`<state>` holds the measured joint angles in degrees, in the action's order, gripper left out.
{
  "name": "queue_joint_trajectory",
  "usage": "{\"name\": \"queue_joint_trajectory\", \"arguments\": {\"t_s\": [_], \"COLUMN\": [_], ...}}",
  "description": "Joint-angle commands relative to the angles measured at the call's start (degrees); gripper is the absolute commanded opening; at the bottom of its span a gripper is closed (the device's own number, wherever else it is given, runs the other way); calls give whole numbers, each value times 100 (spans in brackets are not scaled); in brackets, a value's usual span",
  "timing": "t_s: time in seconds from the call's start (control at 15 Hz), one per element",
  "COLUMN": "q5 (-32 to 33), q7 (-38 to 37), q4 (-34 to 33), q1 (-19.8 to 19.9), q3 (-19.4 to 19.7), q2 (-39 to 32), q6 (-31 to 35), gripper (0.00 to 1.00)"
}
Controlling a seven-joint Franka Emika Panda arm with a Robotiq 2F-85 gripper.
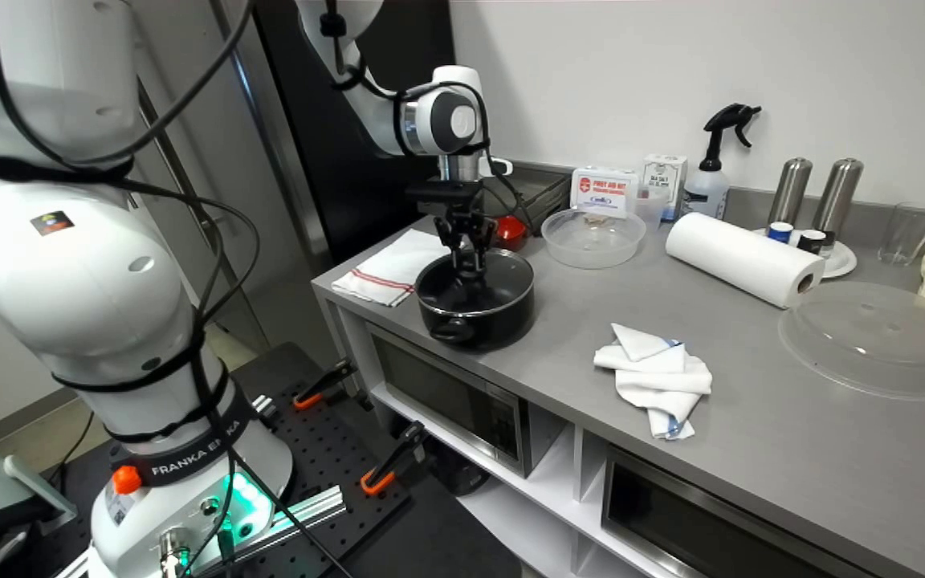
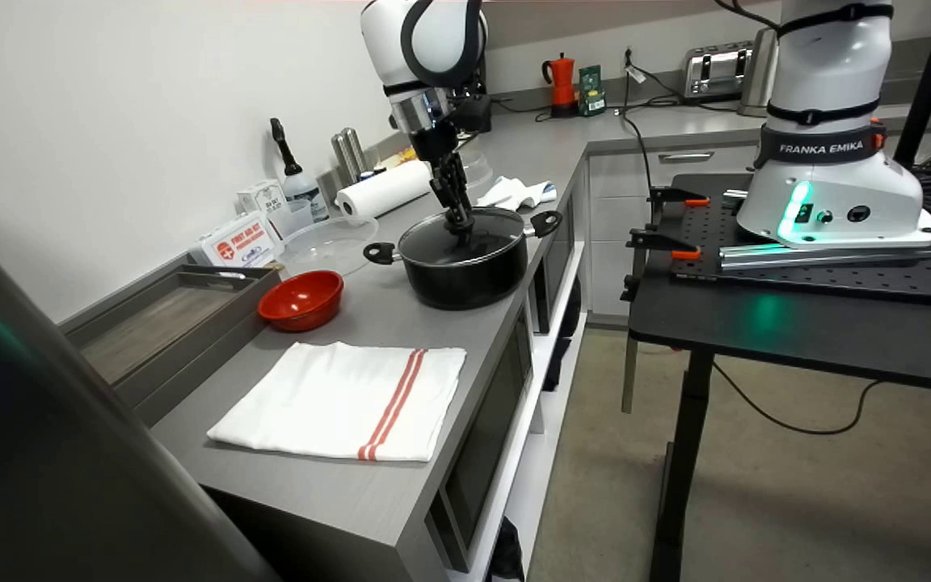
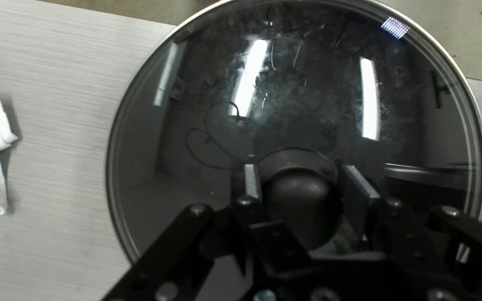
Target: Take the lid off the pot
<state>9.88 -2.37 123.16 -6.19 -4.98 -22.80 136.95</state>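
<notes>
The clear glass lid (image 1: 507, 281) lies level on the squat black pot (image 1: 503, 325), and both also show in an exterior view, the lid (image 2: 433, 242) with its metal rim and the pot (image 2: 465, 283) with two side handles. In the wrist view the lid (image 3: 308, 104) fills the middle, with its dark round knob (image 3: 301, 205). My gripper (image 1: 470, 269) points down at the lid's centre, as in an exterior view (image 2: 459, 222). In the wrist view its fingers (image 3: 298, 167) stand on either side of the knob, very close; whether both touch it is unclear.
The red bowl (image 2: 301, 301), clear bowl (image 1: 593, 238) and striped towel (image 2: 344, 402) lie near the pot. A crumpled cloth (image 1: 655, 377), paper roll (image 1: 743, 257) and larger clear dish (image 1: 880, 337) are farther along the counter. The counter's front edge runs close by the pot.
</notes>
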Motion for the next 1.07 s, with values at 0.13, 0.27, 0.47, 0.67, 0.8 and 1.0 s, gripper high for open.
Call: {"name": "queue_joint_trajectory", "arguments": {"t_s": [0.13, 0.27, 0.47, 0.67, 0.8, 1.0], "q5": [-103, -98, -83, -105, -142, -222], "q7": [113, 105, 115, 107, 129, 150], "q4": [65, 94, 149, 124, 85, -79], "q1": [-36, -39, -28, 31, 103, 285], "q3": [0, 1, 8, 54, 102, 226], "q2": [270, 390, 605, 746, 800, 761], "q6": [-119, -196, -261, -252, -246, -301], "gripper": [24, 24, 24, 24, 24, 24]}}
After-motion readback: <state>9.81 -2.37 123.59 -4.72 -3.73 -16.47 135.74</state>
